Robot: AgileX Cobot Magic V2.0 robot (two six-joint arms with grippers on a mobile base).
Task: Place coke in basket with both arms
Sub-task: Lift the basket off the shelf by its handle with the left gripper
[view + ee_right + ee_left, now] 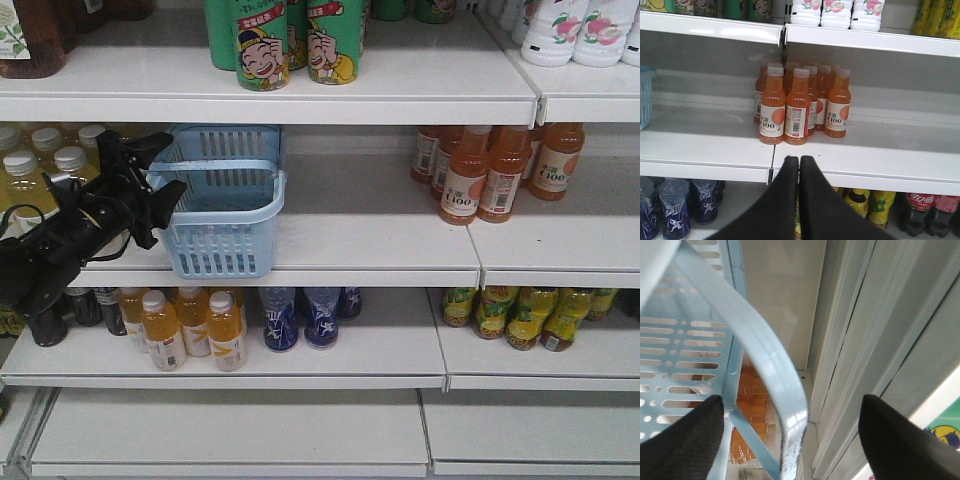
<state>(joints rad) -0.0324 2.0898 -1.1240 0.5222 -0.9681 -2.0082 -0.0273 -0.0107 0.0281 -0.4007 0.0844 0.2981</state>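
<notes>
The light blue basket [215,255] stands on the middle shelf, its flat handle [215,167] lying across its top. My left gripper [160,175] is open at the basket's left rim. In the left wrist view the handle [770,365] runs between the spread black fingers [685,440], touching neither, with the slotted basket wall [685,350] to the left. My right gripper [799,159] is shut and empty, in front of the middle shelf's edge to the right of the basket [644,95]. It does not show in the front view. The coke is at the lower right of the right wrist view.
Orange bottles [490,175] stand on the middle shelf, right of the basket. Yellow drinks with white caps [40,170] sit behind my left arm. Green cans [265,45] are on the shelf above. Below are orange [190,330] and dark blue bottles [300,318], and dark cola bottles [920,212].
</notes>
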